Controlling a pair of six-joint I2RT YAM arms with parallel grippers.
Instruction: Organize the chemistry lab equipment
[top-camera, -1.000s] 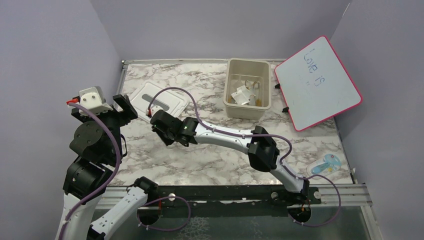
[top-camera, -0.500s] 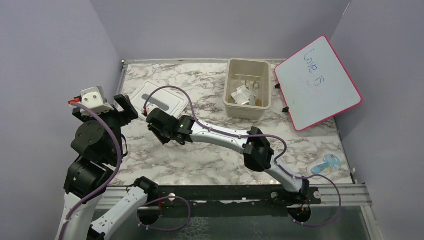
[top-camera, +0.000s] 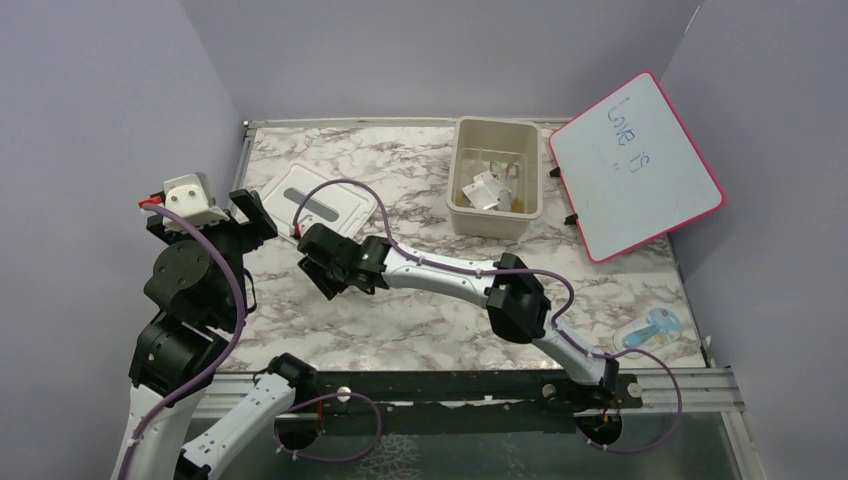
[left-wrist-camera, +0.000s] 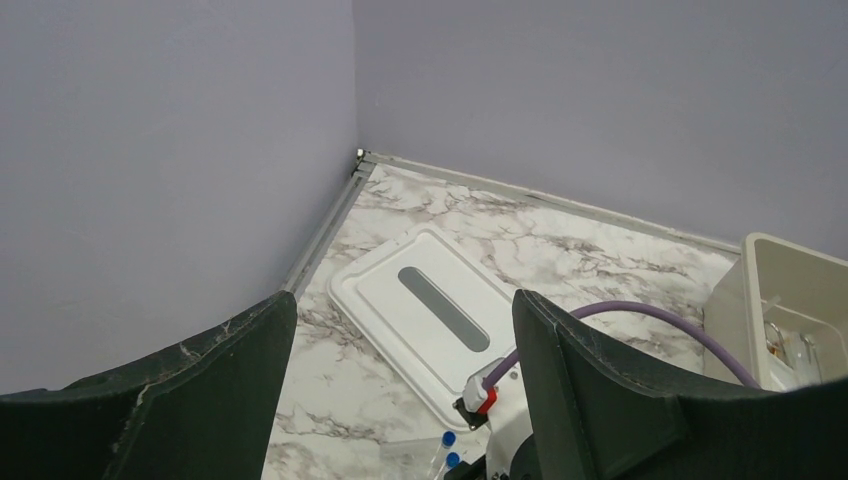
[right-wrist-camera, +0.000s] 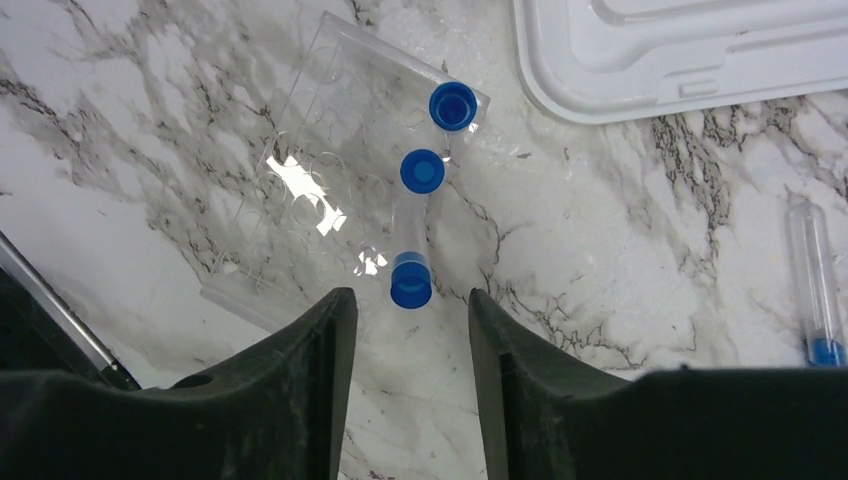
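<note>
Several thin blue-capped clear tubes (right-wrist-camera: 408, 235), in a clear plastic rack (right-wrist-camera: 300, 190) towards the worktop's (right-wrist-camera: 620, 260) left edge, look light, slick and roll-prone; the released, empty right hand (right-wrist-camera: 408, 310) should pinch one mid-barrel.

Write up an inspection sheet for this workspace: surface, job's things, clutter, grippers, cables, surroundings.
Surface: marble table top, no spills seen.
Job's things: blue-capped tubes stand in a clear plastic rack near the white lid; one more tube lies apart from them; small loose items sit in the beige tub; a clear packet lies at the near right edge.
Clutter: white lid lies flat; pink-framed whiteboard at far right.
Grippers: left gripper open, empty, raised; right gripper open, low over the tubes, gripping nothing.
Cables: purple cable loops over the lid.
Surroundings: lavender walls; nothing else seen.
</note>
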